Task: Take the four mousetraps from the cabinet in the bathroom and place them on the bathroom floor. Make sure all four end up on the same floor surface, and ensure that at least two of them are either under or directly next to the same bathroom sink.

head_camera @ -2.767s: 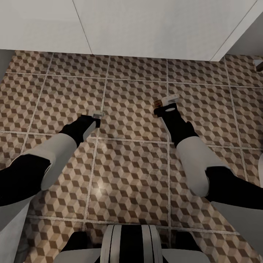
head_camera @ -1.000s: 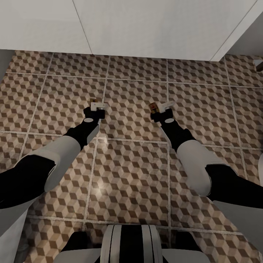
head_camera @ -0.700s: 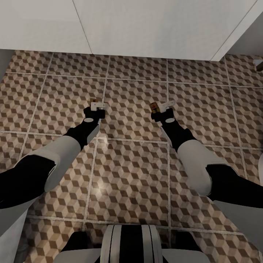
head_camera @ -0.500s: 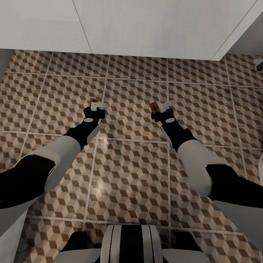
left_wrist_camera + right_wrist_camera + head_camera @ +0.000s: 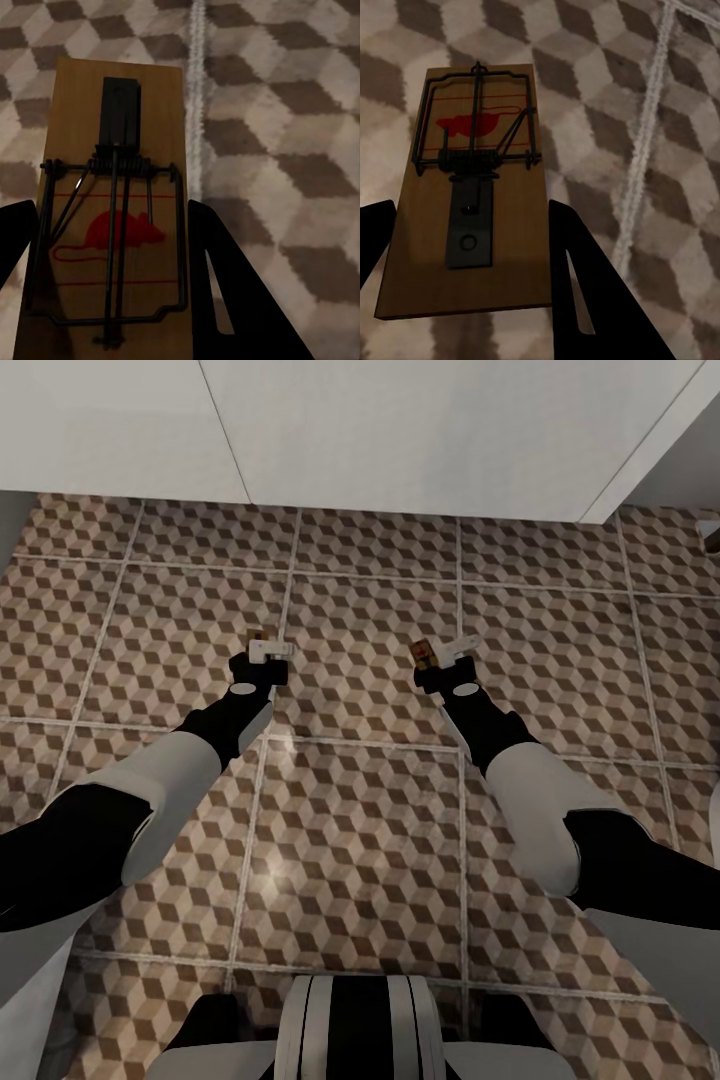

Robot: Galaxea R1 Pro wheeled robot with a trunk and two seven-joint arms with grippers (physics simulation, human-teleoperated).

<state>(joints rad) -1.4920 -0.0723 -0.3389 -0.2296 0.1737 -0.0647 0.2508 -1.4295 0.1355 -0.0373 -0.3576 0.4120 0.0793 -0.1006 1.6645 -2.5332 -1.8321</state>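
Observation:
Both arms reach down over the cube-patterned bathroom floor [image 5: 360, 840]. My left gripper [image 5: 266, 650] is shut on a mousetrap [image 5: 256, 636], a tan board with a black spring bar and a red mouse print [image 5: 120, 105], held flat between the black fingers [image 5: 225, 292]. Another mousetrap [image 5: 421, 652] sits in my right gripper [image 5: 450, 652], which is also shut; its board [image 5: 502, 277] lies level, close over the tiles, between the fingers [image 5: 585, 300]. Whether either board touches the floor I cannot tell. The cabinet is out of view.
A white flat-panelled unit [image 5: 400, 430] runs along the far side of the floor; I cannot tell whether it is the sink's vanity. A brown object [image 5: 712, 538] and a white rounded edge [image 5: 714, 810] show at the far right. My base [image 5: 355, 1025] is at the bottom.
Since 2.8 s ago my left gripper has moved slightly forward, my right slightly back and to the left, and the traps now show beside their fingers. Over the last second the arms have held still; the view has shifted slightly.

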